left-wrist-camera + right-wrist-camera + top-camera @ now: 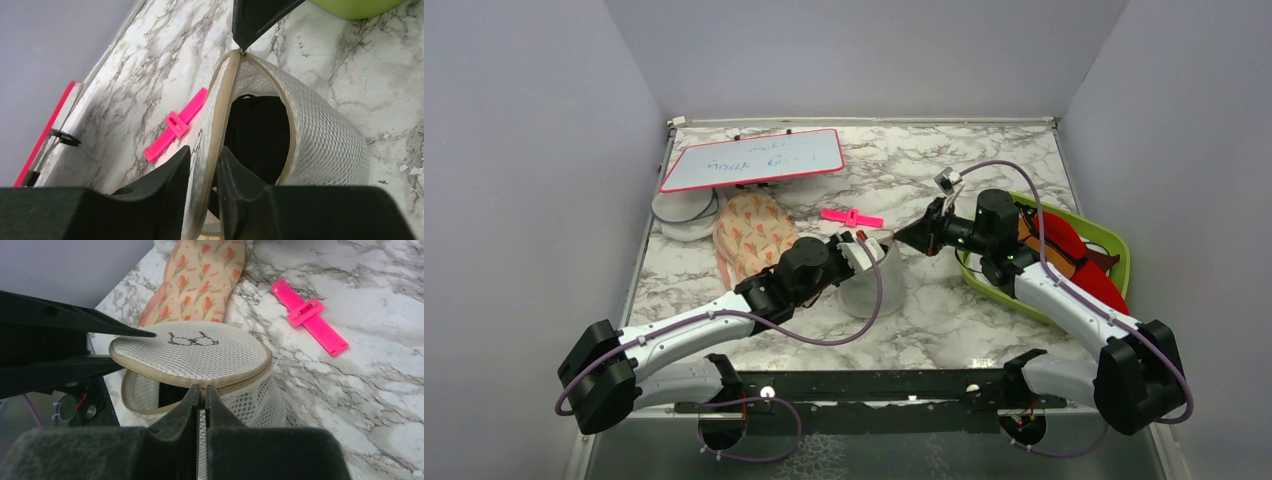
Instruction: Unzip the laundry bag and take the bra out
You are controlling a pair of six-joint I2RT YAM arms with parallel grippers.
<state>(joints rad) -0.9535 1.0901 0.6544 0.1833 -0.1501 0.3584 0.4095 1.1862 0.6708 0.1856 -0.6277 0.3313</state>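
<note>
right pincer clamped, left slightly open on the partly unzipped laundry bag

in the top view, nearest me at lower centre, the laundry bag [871, 292] stands on the marble table [944, 320], between my two arms. my left gripper [864, 250] comes in from the lower left and is slightly open around the beige rim of one half. in the left wrist view its fingers [160, 192] sit either side of that rim. my right gripper [906, 237] reaches in from the right, its jaws squeezed together on the zip where the two halves meet. the zip is parted along part of the rim and the halves gape. through the gap i see the bra [255, 135], dark, lying inside the bag. the upper half carries a small black mark [192, 340]. just beyond the bag lies a pink clip [852, 217], and left of that a floral pouch [749, 235]. at the right, a green tray [989, 290] holds red garments [1079, 255]. farthest off, at upper left, sits a whiteboard [754, 160].
</note>
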